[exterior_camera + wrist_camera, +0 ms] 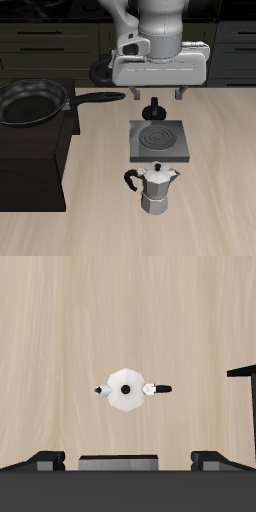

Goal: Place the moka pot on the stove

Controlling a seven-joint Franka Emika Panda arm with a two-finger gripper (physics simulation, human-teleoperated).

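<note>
On the dark cabinet block rests one black frying pan, clear of my work. Next come one stove and, just in front of it toward the table's front edge, one upright moka pot. My gripper hangs high behind, fingers apart, empty.

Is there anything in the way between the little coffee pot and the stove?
No, nothing visible. The moka pot stands on the table just in front of the stove, with only bare wood between them. The frying pan sits off to the side on the dark cabinet, out of the way.
</note>
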